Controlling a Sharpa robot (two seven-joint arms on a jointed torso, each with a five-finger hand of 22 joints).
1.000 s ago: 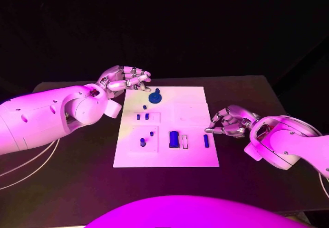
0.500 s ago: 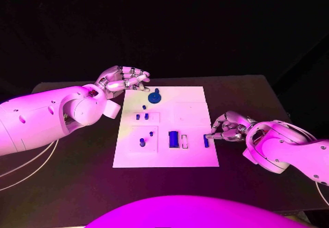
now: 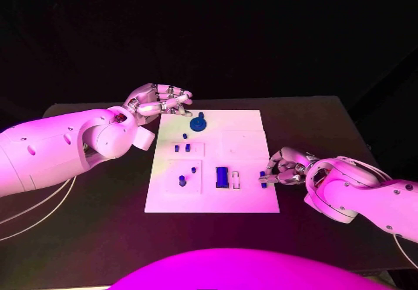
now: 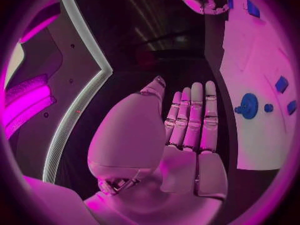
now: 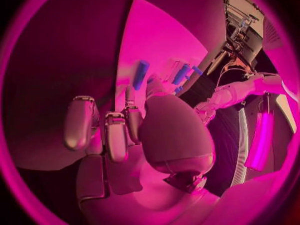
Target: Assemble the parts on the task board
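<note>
I'm seeing my right hand [image 3: 286, 167] sitting at the task board's [image 3: 248, 199] right edge, fingers curled in close around the slim blue part [image 3: 262, 179] there; whether they're actually gripping it I cannot tell. My left hand [image 3: 159, 101] is hovering off the board's far left corner, fingers curled in, holding nothing

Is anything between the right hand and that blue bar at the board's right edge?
Nothing visible. The right hand is right beside the blue bar on the task board, fingertips at it, no other part between.
</note>
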